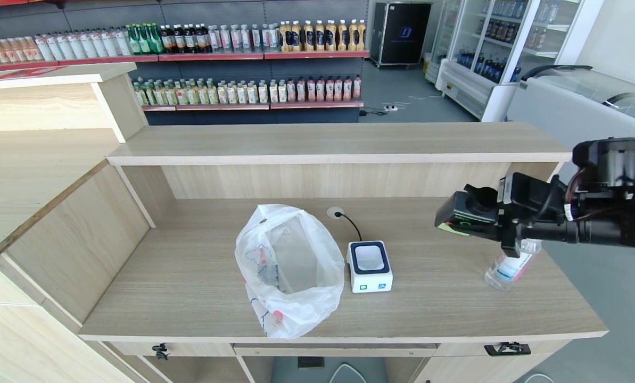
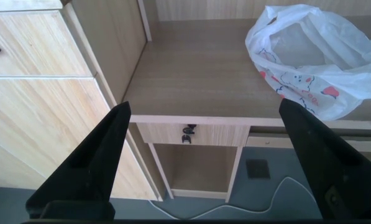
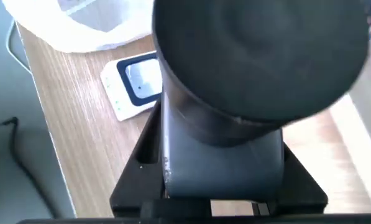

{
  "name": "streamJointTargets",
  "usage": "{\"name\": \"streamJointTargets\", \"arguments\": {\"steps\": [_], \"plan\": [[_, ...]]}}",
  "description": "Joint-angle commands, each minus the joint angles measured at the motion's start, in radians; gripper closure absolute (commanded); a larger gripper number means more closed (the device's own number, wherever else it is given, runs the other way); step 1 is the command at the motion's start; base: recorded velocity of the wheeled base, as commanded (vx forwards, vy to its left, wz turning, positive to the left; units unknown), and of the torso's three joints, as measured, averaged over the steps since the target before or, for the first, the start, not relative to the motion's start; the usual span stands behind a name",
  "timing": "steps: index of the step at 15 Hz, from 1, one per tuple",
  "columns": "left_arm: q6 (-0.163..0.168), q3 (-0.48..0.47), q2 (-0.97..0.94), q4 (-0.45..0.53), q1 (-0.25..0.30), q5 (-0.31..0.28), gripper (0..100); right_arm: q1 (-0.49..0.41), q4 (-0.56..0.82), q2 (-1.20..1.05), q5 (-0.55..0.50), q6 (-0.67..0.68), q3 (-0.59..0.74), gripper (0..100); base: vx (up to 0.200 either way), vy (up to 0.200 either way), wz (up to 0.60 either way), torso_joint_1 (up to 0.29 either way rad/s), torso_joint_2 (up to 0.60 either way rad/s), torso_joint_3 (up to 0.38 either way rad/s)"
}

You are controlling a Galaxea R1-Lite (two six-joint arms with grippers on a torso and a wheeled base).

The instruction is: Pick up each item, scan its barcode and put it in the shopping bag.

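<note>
While the left hand (image 2: 204,106) hangs with fingers wide apart off the counter's (image 1: 189,276) left front corner, the shopping bag (image 1: 266,303) stands open mid-counter with the scanner (image 1: 369,266) just beside it. Farther right, the right hand (image 1: 471,215) looks clamped on a dark, flat bottle, long axis pointing toward the scanner, nothing between them; a clear bottle (image 1: 509,268) sits beneath it near the right edge

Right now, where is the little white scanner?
In the head view, the scanner sits midway along the counter, just right of the shopping bag.
</note>
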Motion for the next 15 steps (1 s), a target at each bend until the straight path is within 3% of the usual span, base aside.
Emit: {"name": "streamJointTargets", "arguments": {"steps": [1, 4, 8, 15], "plan": [[0.0, 0.0, 0.0, 0.0, 0.001, 0.0, 0, 0.049, 0.247, -0.31, 0.081, -0.399, -0.036, 100, 0.0, 0.0, 0.0, 0.0, 0.0, 0.0], [0.0, 0.0, 0.0, 0.0, -0.001, 0.0, 0, 0.07, 0.258, -0.352, 0.147, -0.981, -0.054, 100, 0.0, 0.0, 0.0, 0.0, 0.0, 0.0], [0.0, 0.0, 0.0, 0.0, 0.001, 0.0, 0, 0.179, 0.238, -0.372, 0.144, -1.39, -0.014, 100, 0.0, 0.0, 0.0, 0.0, 0.0, 0.0], [0.0, 0.0, 0.0, 0.0, 0.001, 0.0, 0, 0.29, -0.061, -0.356, 0.144, -1.447, 0.047, 100, 0.0, 0.0, 0.0, 0.0, 0.0, 0.0]]}}
